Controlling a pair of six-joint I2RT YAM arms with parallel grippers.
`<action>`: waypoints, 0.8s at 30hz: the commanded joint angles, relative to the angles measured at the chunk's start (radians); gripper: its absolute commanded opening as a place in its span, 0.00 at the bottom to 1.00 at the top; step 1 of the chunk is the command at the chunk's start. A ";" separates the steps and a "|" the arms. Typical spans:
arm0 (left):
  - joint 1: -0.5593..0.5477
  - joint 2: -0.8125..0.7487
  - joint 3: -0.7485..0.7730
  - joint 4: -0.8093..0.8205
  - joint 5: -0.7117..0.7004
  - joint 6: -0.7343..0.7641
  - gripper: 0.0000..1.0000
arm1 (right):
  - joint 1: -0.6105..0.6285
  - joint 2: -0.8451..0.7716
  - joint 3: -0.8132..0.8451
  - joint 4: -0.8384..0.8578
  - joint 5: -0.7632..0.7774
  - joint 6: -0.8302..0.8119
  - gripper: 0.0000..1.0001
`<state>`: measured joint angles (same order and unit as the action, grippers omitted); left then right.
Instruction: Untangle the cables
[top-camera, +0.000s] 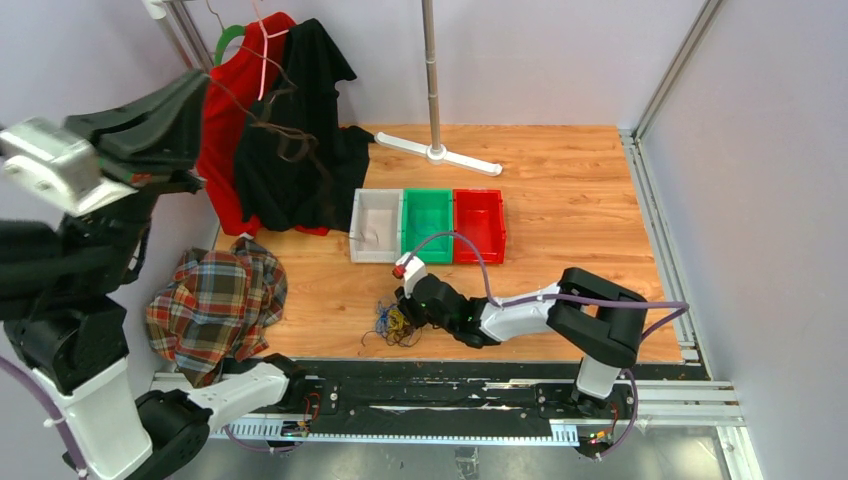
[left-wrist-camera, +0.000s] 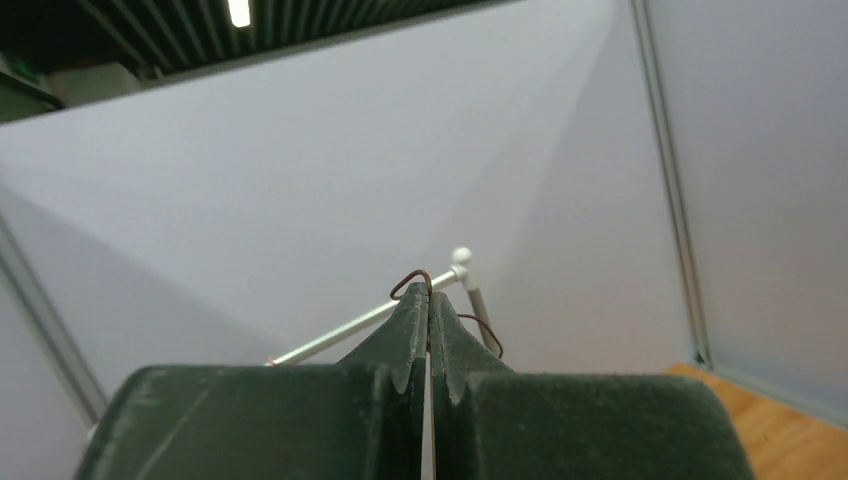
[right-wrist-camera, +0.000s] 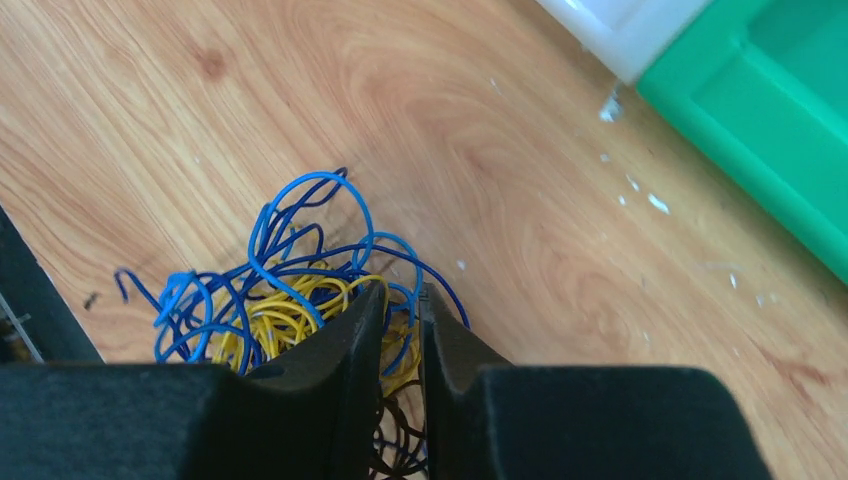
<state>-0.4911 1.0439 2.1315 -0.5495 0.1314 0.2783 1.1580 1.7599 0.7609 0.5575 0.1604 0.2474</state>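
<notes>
Two grips: left gripper (left-wrist-camera: 429, 300) clamped on brown wire (left-wrist-camera: 410, 277) (upper left, top view); right gripper (right-wrist-camera: 400, 300) nearly together, pinching tangle (right-wrist-camera: 280, 310); take few strands, lift gently.

The table (top-camera: 560, 180) is wood-grain board, smooth with a low sheen. The white bin (top-camera: 378, 215), green bin (top-camera: 428, 212) and red bin (top-camera: 479, 215) are glossy moulded plastic. The cables (right-wrist-camera: 280, 300) wear smooth, shiny blue and yellow insulation; the brown cable (left-wrist-camera: 412, 277) looks duller. The plaid shirt (top-camera: 215, 300), red garment (top-camera: 225, 130) and black garment (top-camera: 295, 150) are soft cloth. The pole (top-camera: 431, 70) is bright metal. The right gripper (right-wrist-camera: 398, 300) has matt, finely grained black fingers (right-wrist-camera: 345, 370).
</notes>
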 joint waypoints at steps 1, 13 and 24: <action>0.000 -0.043 -0.052 0.244 -0.136 0.049 0.00 | 0.012 -0.060 -0.089 0.010 0.074 0.024 0.19; 0.000 -0.070 -0.137 0.499 -0.259 0.122 0.00 | 0.012 -0.281 -0.378 0.060 0.167 0.118 0.18; 0.000 -0.008 -0.067 0.277 -0.028 0.061 0.00 | 0.012 -0.410 -0.395 0.032 0.175 0.127 0.26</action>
<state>-0.4911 1.0389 2.0991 -0.1478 -0.0402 0.3931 1.1580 1.4220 0.3420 0.6239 0.3164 0.3740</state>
